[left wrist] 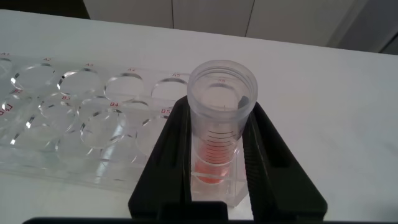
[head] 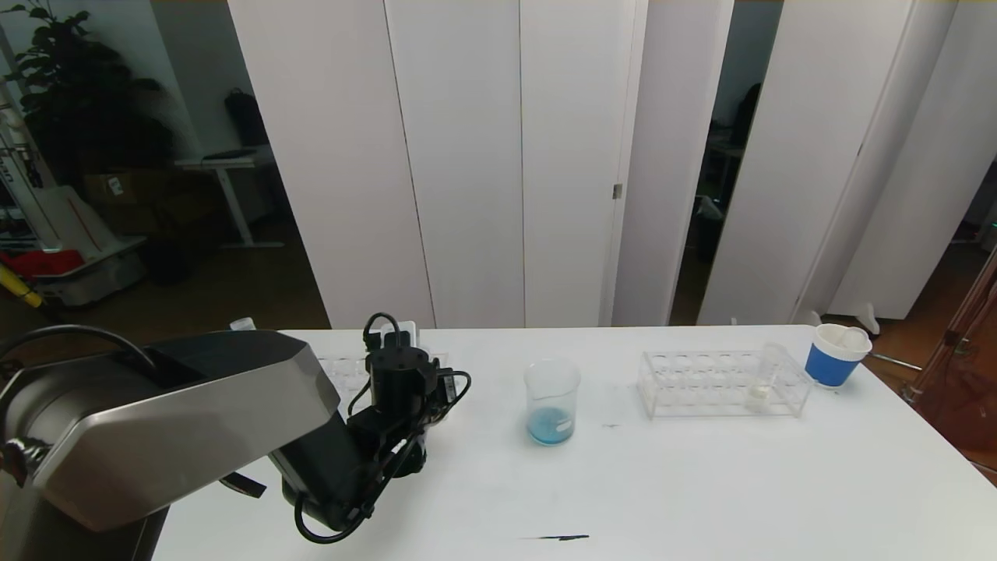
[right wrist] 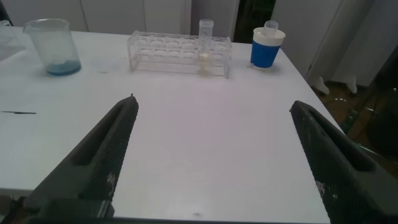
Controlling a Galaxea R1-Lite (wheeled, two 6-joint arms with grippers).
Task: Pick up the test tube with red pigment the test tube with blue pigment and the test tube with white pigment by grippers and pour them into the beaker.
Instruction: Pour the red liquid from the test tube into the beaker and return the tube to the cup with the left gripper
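Left gripper (left wrist: 221, 180) is clamped on the test tube with red pigment (left wrist: 219, 118), tube upright at the end of the left rack (left wrist: 74, 124); in the head view the arm hides both. Right gripper (right wrist: 214, 155) is out of head view, fingers spread wide above bare table (right wrist: 205, 124). Beaker (head: 551, 401) sits mid-table with blue residue. Test tube with white pigment (head: 767, 378) stands in the right rack (head: 720, 383), beside a blue-banded cup (head: 835, 354).

The left arm reaches forward and down, its hand (left wrist: 221, 180) pointing downward with both fingers (left wrist: 168, 162) pressed against the sides of a small tube. The right hand (right wrist: 214, 155) hangs level, its fingers spread wide apart.
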